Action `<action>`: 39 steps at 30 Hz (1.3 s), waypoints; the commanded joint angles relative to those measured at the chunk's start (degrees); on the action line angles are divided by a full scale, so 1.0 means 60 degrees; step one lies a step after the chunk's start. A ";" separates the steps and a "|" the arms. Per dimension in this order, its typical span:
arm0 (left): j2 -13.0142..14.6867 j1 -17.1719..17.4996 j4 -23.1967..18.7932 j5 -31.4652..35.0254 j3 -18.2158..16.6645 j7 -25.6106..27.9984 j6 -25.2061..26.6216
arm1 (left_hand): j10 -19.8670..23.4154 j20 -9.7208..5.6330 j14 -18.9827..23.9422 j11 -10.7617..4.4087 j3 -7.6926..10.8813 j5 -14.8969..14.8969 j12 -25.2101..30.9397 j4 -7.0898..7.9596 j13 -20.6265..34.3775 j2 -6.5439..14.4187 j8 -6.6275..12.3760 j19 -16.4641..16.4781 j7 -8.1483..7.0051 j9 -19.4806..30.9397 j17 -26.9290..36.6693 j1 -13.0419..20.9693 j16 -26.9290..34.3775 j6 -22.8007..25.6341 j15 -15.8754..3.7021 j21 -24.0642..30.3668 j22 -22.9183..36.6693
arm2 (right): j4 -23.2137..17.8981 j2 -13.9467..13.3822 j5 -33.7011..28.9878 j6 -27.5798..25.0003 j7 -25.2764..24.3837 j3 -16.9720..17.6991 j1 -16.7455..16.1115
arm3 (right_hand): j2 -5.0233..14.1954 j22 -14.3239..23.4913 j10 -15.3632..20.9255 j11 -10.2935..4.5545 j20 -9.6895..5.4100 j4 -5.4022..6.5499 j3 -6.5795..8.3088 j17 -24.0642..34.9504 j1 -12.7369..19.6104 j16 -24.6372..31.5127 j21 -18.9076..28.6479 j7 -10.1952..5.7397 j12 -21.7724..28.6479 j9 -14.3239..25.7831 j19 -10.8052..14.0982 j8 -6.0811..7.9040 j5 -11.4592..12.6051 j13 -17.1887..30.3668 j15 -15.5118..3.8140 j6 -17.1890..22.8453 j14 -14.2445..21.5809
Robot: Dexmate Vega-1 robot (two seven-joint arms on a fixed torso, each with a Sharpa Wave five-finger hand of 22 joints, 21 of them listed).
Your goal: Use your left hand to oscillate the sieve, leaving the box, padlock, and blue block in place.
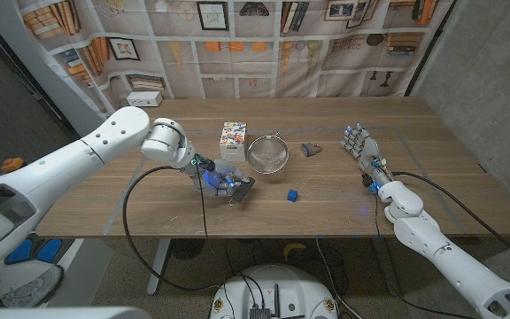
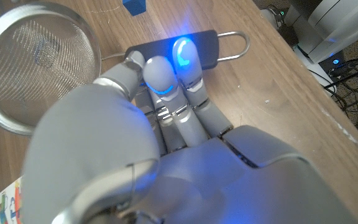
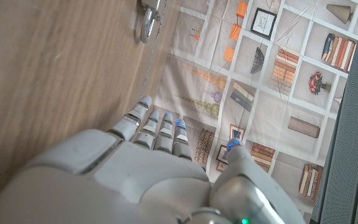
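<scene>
My left hand (image 2: 166, 99) presses its fingers on the sieve (image 1: 268, 153) handle (image 2: 185, 53), which runs from the bowl toward me; right hand (image 1: 361, 146) open, far.

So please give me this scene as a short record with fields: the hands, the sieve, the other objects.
left hand: fingers on the sieve's dark handle
right hand: apart from every object, holds nothing
sieve: held above the table, mid-table
box: beside the sieve
padlock: other side of the sieve
blue block: nearer the robot
</scene>
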 commanded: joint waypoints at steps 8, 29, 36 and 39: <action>-0.0362 0.0951 -0.0483 0.2084 -0.1136 -0.1687 -0.0353 | 0.1115 -0.0635 -0.0036 -0.1167 -0.0004 -0.0039 -0.0005 0.0013 0.0379 0.0093 0.0067 -0.0001 -0.0010 0.0066 -0.0067 -0.0008 -0.0049 0.0045 -0.0030 -0.0021 0.0004 | 0.0041 0.0015 0.0020 0.0061 0.0033 0.0012 -0.0004 | 0.0042 0.0026 0.0054 0.0002 -0.0069 -0.0038 0.0022 0.0020 0.0019 0.0043 0.0044 0.0008 0.0054 0.0027 0.0019 0.0040 0.0017 0.0032 -0.0021 0.0089 0.0004; -0.0819 0.2010 -0.0658 0.4344 -0.2120 -0.4173 -0.1152 | 0.1055 -0.0638 0.0017 -0.1286 -0.0020 -0.0073 -0.0067 0.0018 0.0264 0.0108 0.0079 -0.0048 -0.0121 0.0067 -0.0079 -0.0054 -0.0028 0.0011 -0.0031 -0.0037 0.0004 | 0.0059 -0.0031 0.0040 0.0018 0.0180 -0.0008 0.0079 | 0.0043 0.0026 0.0058 0.0004 -0.0065 -0.0059 0.0037 0.0030 0.0003 0.0053 0.0047 0.0002 0.0056 0.0028 0.0025 0.0037 0.0011 0.0032 -0.0024 0.0100 0.0003; -0.0985 0.2164 -0.0657 0.4541 -0.2294 -0.4270 -0.1067 | 0.1030 -0.0639 -0.0095 -0.1237 -0.0022 -0.0079 -0.0074 0.0012 0.0228 0.0101 0.0090 -0.0059 -0.0152 0.0061 -0.0157 -0.0073 -0.0125 0.0014 -0.0033 -0.0042 0.0004 | 0.0068 -0.0046 0.0041 -0.0020 0.0237 -0.0027 0.0130 | 0.0042 0.0026 0.0063 0.0006 -0.0052 -0.0065 0.0041 0.0034 -0.0005 0.0053 0.0049 0.0000 0.0058 0.0028 0.0029 0.0035 0.0009 0.0033 -0.0017 0.0099 -0.0003; -0.1020 0.2204 -0.0674 0.4535 -0.2372 -0.4149 -0.0965 | 0.1026 -0.0639 -0.0046 -0.1250 -0.0018 -0.0080 -0.0067 0.0012 0.0231 0.0110 0.0090 -0.0063 -0.0174 0.0059 -0.0105 -0.0074 -0.0077 0.0006 -0.0031 -0.0045 0.0003 | 0.0064 -0.0055 0.0038 -0.0029 0.0255 -0.0033 0.0140 | 0.0042 0.0027 0.0064 0.0000 -0.0050 -0.0068 0.0043 0.0035 -0.0007 0.0053 0.0048 0.0005 0.0059 0.0028 0.0027 0.0032 0.0009 0.0033 -0.0019 0.0095 -0.0005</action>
